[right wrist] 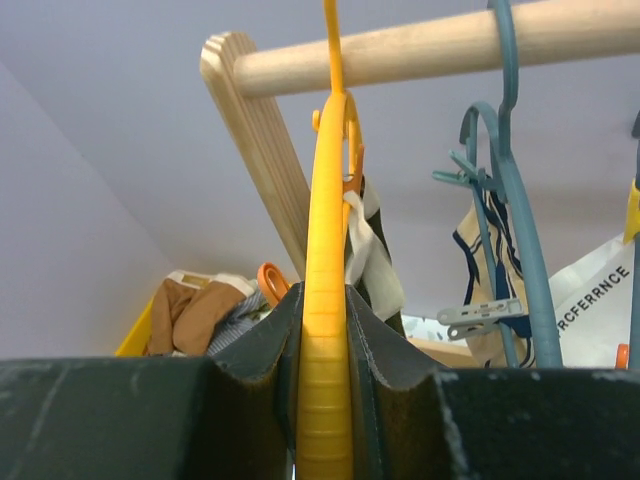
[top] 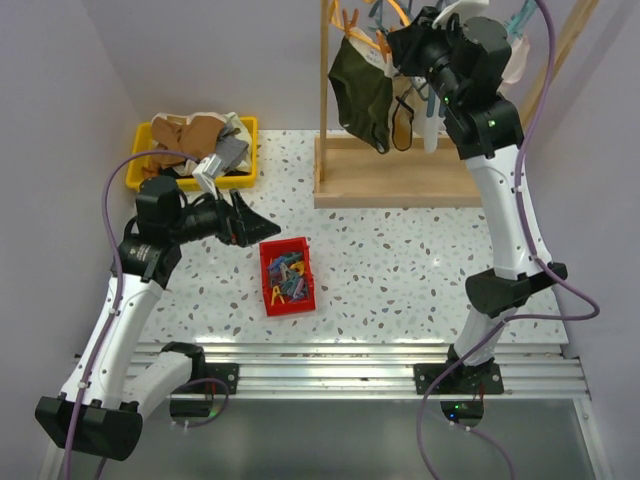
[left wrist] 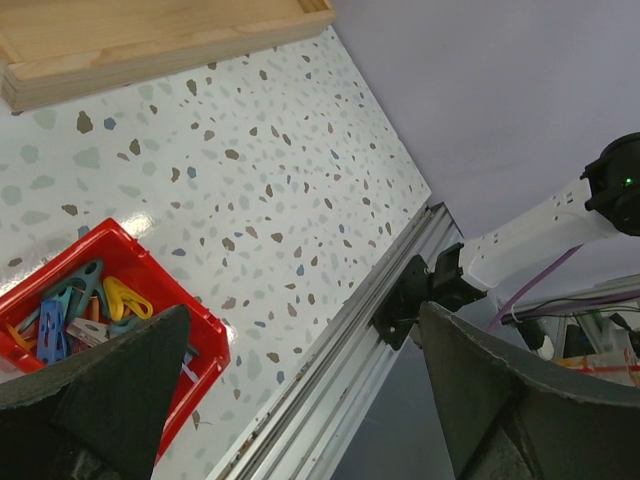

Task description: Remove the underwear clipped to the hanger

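The right claw (top: 400,47) is held up at the wooden rack (top: 395,180), which stands at the 12 o'clock side of the bench (top: 400,270). In the right wrist view its jaws are seen closed on the yellow hanger (right wrist: 325,200). The hanger is pinched edge-on between the two dark fingers (right wrist: 385,350) and is hooked over the rack's rod (right wrist: 450,48). A blue hanger (right wrist: 515,210) is hung on the same rod, to 3 o'clock of the yellow one in that view, and a grey clip (right wrist: 480,318) is seen on it.

The underwear (top: 360,90), dark green, is hung at the rack's left end, just to 9 o'clock of the right claw and well above the bench. Its top edge is held by orange pegs (top: 350,20). Which hanger carries it cannot be told from overhead.

The left claw (top: 240,225) is held well above the bench at about 9 o'clock, with its jaws spread wide and nothing between them, and is pointed toward 3 o'clock. A red bin (top: 292,308) is set on the bench just to 4 o'clock of it, and loose pegs (top: 287,278) of several colours are heaped inside. A yellow bin (top: 134,165) is placed at 11 o'clock on the bench, near the left wall, and is piled with clothes (top: 190,130).
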`<state>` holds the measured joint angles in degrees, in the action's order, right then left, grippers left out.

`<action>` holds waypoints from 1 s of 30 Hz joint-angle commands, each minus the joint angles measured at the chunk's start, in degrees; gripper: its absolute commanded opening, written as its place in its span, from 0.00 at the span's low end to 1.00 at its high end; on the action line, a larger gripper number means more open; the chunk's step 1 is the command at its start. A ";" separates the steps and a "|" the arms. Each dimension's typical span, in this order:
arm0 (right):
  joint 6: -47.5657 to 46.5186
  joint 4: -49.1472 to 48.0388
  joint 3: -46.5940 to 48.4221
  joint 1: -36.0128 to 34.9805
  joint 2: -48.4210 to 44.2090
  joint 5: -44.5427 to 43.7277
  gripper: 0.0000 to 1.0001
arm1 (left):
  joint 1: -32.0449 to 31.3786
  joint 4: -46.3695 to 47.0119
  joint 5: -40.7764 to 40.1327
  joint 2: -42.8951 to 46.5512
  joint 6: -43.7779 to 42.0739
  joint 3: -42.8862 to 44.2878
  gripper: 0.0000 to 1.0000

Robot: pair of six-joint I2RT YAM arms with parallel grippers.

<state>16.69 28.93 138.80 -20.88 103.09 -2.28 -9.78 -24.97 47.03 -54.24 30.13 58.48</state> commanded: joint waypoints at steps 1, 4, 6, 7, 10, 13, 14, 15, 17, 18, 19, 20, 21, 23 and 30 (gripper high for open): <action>1.07 -11.33 -0.45 0.14 -4.55 -3.78 0.00 | -0.33 0.28 -0.62 0.45 -2.09 2.69 1.00; 0.89 -13.19 -3.71 0.14 -7.20 -4.05 0.00 | -0.33 0.10 -0.88 0.45 -2.18 2.78 1.00; 0.89 -12.15 -3.63 0.14 -7.90 -3.08 0.00 | -0.33 0.19 -1.06 0.10 -2.18 2.87 1.00; 0.89 -10.66 -3.89 0.14 -8.95 -2.29 0.00 | -0.24 0.19 -1.23 0.10 -2.18 3.04 1.00; 0.36 -10.03 -8.99 0.14 -13.95 -0.79 0.00 | -0.24 0.01 -1.67 -0.52 -2.09 3.66 1.00; -0.51 -8.46 -16.53 0.05 -18.70 2.01 0.00 | -0.24 -1.47 -3.16 -1.48 -2.27 4.53 1.00; -0.78 -7.41 -20.20 0.14 -21.58 3.33 0.00 | -0.24 -2.53 -4.21 -2.70 -2.53 5.24 1.00; -1.56 -6.18 -21.80 0.14 -23.35 4.47 0.00 | -0.24 -3.50 -5.61 -3.41 -2.53 6.63 1.00; -2.36 -3.27 -28.04 0.05 -29.04 5.62 0.00 | -0.24 -4.21 -5.37 -4.82 -1.57 7.79 1.00; -2.62 -3.00 -30.67 -0.03 -31.35 5.97 0.00 | -0.24 -3.86 -5.19 -5.00 -1.04 8.66 1.00; -2.63 -2.74 -33.31 -0.03 -33.54 6.24 0.00 | -0.24 -2.55 -5.02 -5.00 -0.43 8.93 1.00; -2.89 -1.87 -37.16 -0.03 -35.74 6.59 0.00 | -0.24 -1.76 -5.01 -5.00 1.06 9.19 1.00; -3.85 -0.38 -38.16 -0.03 -38.81 6.94 0.00 | -0.24 -1.23 -5.01 -5.09 1.77 9.63 1.00; -4.56 3.93 -40.96 -0.12 -41.64 7.73 0.00 | -0.24 -0.96 -4.32 -6.13 3.52 10.07 1.00; -3.34 11.15 -56.17 -0.03 -54.21 10.63 0.00 | -1.99 3.52 -2.98 -7.28 8.98 3.24 1.00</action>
<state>13.41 36.62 87.74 -20.88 51.33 6.02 -10.28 -24.49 43.29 -60.99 35.33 64.45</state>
